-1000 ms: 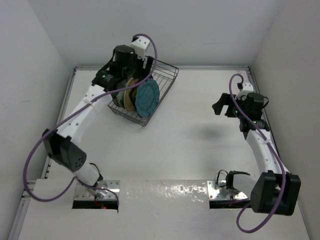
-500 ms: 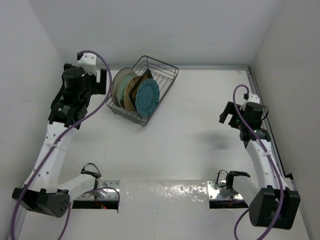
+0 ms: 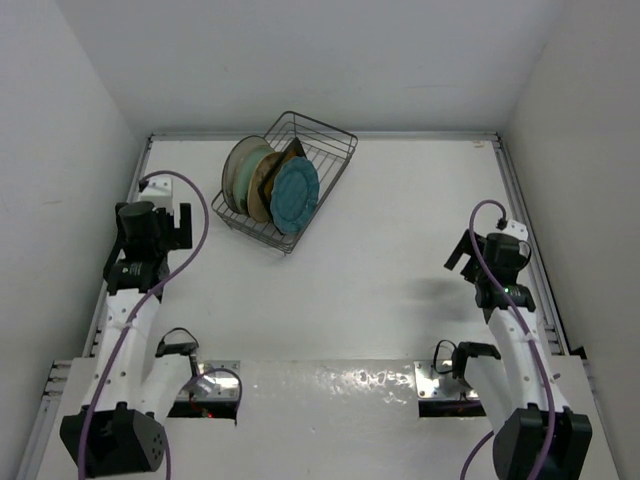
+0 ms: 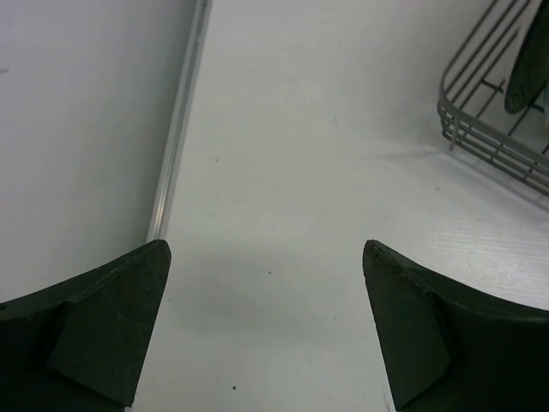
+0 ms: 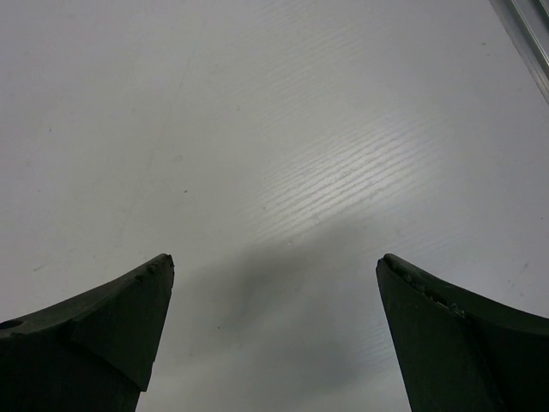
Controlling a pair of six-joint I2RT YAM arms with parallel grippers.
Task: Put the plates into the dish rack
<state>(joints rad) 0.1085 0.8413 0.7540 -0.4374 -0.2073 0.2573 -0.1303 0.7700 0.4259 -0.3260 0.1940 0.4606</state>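
Plates [image 3: 272,180] stand on edge inside dark wire rack [image 3: 341,160].

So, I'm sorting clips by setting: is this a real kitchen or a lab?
Probably a robot test cell: white walls box in a white table, a left arm and right arm mount at its edge, with a dish rack of plates.

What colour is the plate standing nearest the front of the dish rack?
That plate is teal; the top external view shows it best.
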